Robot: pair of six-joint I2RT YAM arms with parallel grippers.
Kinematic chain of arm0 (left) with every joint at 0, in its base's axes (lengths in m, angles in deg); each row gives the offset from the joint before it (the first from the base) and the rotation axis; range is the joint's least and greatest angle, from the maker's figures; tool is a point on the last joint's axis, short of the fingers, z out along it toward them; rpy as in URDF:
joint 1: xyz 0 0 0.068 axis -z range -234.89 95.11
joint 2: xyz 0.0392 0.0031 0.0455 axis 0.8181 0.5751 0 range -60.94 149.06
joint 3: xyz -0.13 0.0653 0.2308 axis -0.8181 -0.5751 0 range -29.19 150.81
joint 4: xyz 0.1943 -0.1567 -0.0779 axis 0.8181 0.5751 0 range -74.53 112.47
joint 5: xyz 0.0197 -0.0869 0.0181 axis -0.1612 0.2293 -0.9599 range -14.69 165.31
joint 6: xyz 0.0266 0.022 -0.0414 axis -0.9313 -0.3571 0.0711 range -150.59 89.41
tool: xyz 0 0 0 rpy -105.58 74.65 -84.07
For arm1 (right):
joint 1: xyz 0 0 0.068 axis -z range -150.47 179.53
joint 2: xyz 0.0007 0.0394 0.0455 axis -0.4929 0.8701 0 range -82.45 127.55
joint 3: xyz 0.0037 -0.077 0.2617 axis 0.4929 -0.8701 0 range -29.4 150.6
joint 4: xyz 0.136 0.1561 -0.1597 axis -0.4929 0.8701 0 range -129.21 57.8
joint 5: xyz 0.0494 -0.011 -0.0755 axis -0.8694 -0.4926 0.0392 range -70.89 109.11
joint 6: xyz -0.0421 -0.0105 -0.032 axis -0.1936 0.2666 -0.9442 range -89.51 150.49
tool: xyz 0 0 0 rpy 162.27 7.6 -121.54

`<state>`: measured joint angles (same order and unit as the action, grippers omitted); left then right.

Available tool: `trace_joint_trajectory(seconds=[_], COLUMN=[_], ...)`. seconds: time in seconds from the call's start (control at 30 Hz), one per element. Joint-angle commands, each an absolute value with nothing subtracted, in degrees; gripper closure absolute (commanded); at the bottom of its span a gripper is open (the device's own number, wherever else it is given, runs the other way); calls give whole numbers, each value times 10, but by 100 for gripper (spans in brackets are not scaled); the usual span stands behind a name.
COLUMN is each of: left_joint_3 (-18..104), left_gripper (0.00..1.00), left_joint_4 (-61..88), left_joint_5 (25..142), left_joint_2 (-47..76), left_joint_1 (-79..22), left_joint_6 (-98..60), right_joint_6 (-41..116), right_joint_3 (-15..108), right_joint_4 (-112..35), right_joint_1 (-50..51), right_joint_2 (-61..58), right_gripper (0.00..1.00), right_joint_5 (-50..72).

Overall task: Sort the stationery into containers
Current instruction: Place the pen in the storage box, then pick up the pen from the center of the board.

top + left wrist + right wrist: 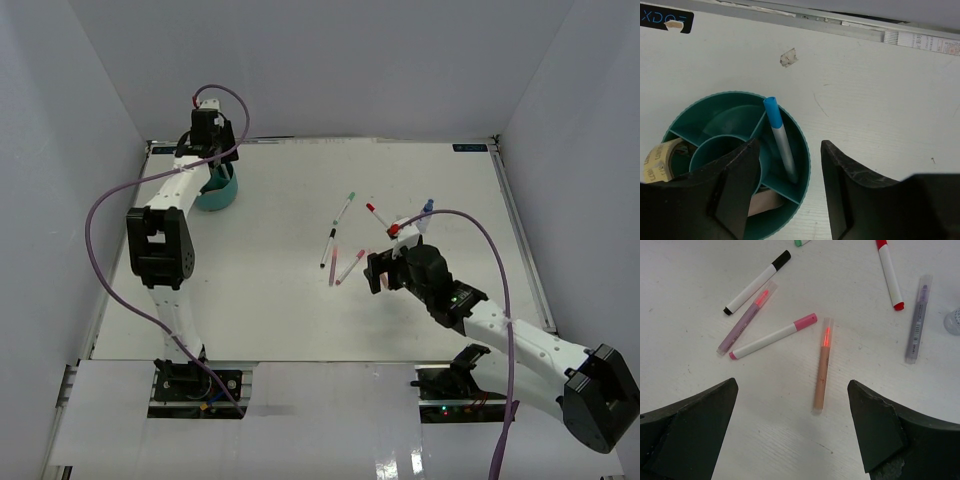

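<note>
Only our left wrist view shows the blue-capped grey marker (781, 142) standing cap-up, leaning away, in the round teal plastic organizer (715, 112). Our left gripper (790, 149) and right gripper (792, 386) gape empty.

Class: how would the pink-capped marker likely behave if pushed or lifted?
The pink-capped marker lies flat, round-barrelled, so a sideways push would probably roll it. Straight and slim, it looks stiff and likely light. Its smooth white barrel may slip in a loose grip.
</note>
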<state>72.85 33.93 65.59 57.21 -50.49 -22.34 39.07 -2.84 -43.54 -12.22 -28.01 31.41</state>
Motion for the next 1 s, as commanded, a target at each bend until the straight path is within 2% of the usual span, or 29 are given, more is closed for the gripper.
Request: trace_joint_trajectory(seconds=[0.0, 0.1, 0.37, 0.7, 0.97], left_joint_3=[733, 724, 715, 749, 758], left_gripper=[36, 33, 30, 34, 38], left_joint_4=[366, 389, 496, 561, 569], left_joint_5=[680, 692, 730, 731, 729], left_joint_2=[501, 467, 450, 548, 632], left_joint_1=[-501, -480, -327, -190, -157], left_joint_6=[-214, -211, -156, -106, -83], right_joint_6=[399, 408, 425, 439, 443], right_joint_3=[-34, -41, -67, -99, -112], right_joint_4=[-436, -433, -428, -427, -419], right_joint_1=[-122, -122, -122, -122, -122], right_joint_2=[-294, -314, -363, -398, -421], right_gripper=[3, 4, 4, 5, 5], right_joint_5=[325, 332, 355, 345, 348])
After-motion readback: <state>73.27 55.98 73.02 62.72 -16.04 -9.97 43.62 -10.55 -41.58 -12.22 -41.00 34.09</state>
